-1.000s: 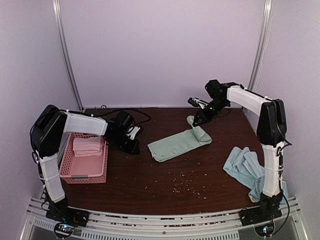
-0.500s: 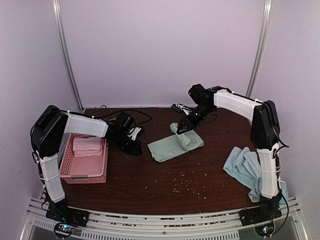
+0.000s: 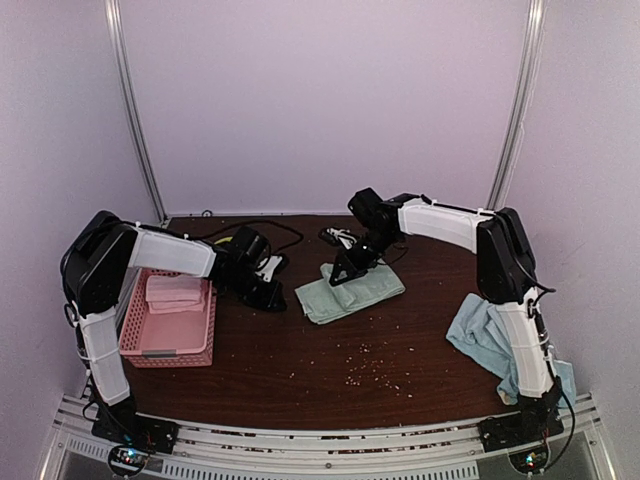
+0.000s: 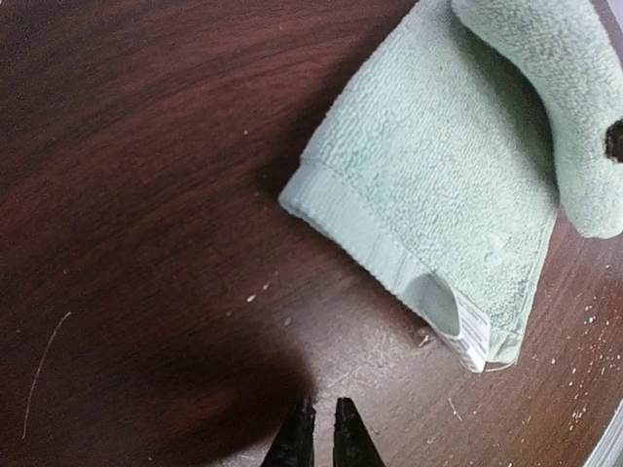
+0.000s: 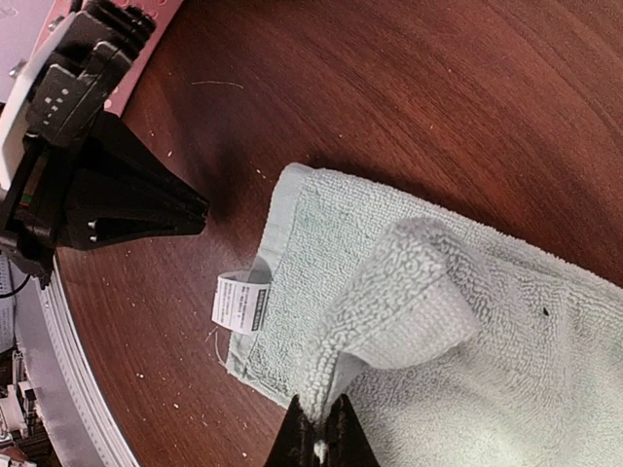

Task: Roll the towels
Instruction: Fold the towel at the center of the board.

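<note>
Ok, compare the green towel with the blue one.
The green towel lies in the middle, one end folded over; the blue towel sits crumpled at the right edge. The right fingers pinch the green towel; none hold the blue towel. Both are soft cloth, not fully rolled.

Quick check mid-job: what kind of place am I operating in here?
Probably an enclosed robot test booth rather than a home: plain white wall panels held by metal posts, a dark wood table, and a metal mounting rail along its near edge.

Pink latticed plastic basket [image 3: 170, 357] on the dark wooden worktop [image 3: 300, 350]; pale crumbs [image 3: 352, 379] scattered right of it, black cable [image 3: 214, 232] behind it.
</note>
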{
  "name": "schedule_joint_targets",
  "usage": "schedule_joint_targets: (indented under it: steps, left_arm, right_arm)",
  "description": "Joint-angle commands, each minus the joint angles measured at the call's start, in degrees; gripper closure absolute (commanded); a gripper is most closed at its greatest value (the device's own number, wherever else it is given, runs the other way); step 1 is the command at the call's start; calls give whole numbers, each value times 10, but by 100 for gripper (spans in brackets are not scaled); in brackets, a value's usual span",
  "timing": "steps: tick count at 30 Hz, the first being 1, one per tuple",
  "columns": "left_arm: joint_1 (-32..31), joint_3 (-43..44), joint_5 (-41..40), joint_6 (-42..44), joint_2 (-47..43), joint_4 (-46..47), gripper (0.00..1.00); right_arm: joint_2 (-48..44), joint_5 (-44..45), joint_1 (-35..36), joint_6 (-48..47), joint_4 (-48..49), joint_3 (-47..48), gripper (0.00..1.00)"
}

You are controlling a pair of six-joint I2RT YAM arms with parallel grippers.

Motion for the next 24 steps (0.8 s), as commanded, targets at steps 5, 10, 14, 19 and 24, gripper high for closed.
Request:
schedule_joint_targets:
  steps: [5,10,14,19,24]
  left_arm:
    - [-3,-20,32,-17,7,47,92]
    - [-4,-24,37,-23,10,59,92]
    - [-5,-28,44,-28,13,73,92]
    - [-4,-27,43,-28,22,78,92]
    - [-4,-32,43,-27,24,81,92]
  right_arm:
    - [22,10,17,29,33,36,100]
    - [21,2,25,37,35,38,100]
    - [16,3,32,39,35,39,100]
    - [6,19,36,40,31,39,100]
    - [-1,27,40,44,33,41,100]
